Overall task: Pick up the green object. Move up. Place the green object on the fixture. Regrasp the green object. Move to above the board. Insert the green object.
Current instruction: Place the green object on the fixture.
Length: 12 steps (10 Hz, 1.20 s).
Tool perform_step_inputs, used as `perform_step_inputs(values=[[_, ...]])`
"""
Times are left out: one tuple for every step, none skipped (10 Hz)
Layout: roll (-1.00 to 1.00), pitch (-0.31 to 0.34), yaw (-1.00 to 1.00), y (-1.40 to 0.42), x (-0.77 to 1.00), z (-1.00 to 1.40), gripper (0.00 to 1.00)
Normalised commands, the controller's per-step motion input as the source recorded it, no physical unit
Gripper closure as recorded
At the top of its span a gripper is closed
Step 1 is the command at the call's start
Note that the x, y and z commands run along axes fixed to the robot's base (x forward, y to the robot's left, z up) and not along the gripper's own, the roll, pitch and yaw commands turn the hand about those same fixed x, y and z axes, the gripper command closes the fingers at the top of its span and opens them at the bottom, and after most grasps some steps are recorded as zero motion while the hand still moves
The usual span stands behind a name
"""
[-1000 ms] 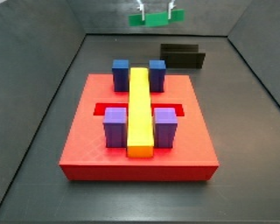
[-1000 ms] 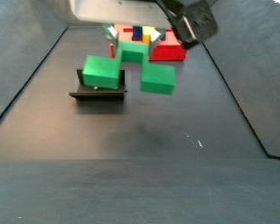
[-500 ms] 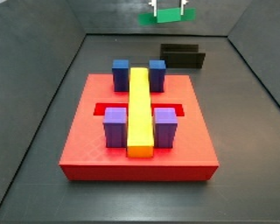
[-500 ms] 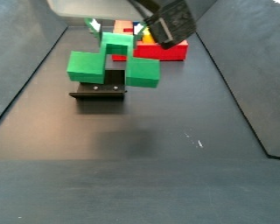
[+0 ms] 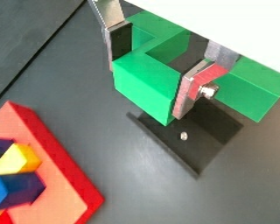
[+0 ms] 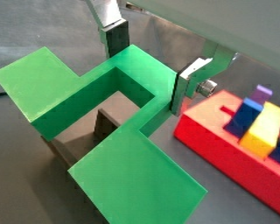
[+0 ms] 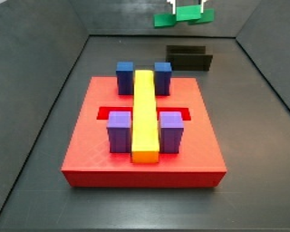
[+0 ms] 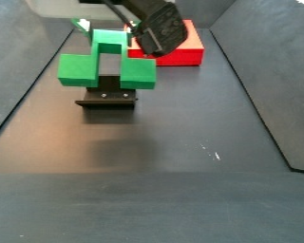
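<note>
My gripper is shut on the central cube of the green object, a bright green bridge-like piece, with one silver finger on each side. In both side views the green object hangs in the air over the fixture, apart from it. In a side view the green object shows high above the dark fixture at the far end. The fixture also shows through the piece's gap. The red board carries blue and purple blocks and a long yellow bar.
Dark sloping walls bound the floor on both sides. The board lies beyond the fixture in a side view, and close beside it in both wrist views. A small white speck lies on the floor.
The gripper has carried the green object sideways until it hangs over the fixture. Its grip on the piece is unchanged, and the board and fixture have not moved.
</note>
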Motion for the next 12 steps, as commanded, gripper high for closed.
perform_step_inputs(values=[[-0.62, 0.1, 0.0, -0.01, 0.6, 0.01, 1.0], [-0.63, 0.1, 0.0, -0.01, 0.6, 0.0, 1.0], [-0.49, 0.089, 0.0, -0.05, 0.57, 0.0, 1.0], [-0.24, 0.071, 0.0, -0.1, 0.53, -0.14, 1.0], [-0.39, 0.017, -0.15, -0.06, 0.34, -0.16, 1.0], [-0.6, 0.0, -0.28, -0.04, 0.28, -0.11, 1.0], [-0.61, 0.0, -0.29, -0.05, 0.27, -0.1, 1.0], [-0.44, 0.0, -0.19, -0.09, 0.17, -0.09, 1.0], [0.0, 0.0, 0.0, -0.27, 0.0, -0.15, 1.0], [0.2, -0.06, 0.0, -0.3, -0.01, -0.19, 1.0], [0.23, -0.16, 0.0, -0.32, -0.03, -0.31, 1.0], [0.13, -0.174, 0.06, -0.26, -0.04, -0.32, 1.0]])
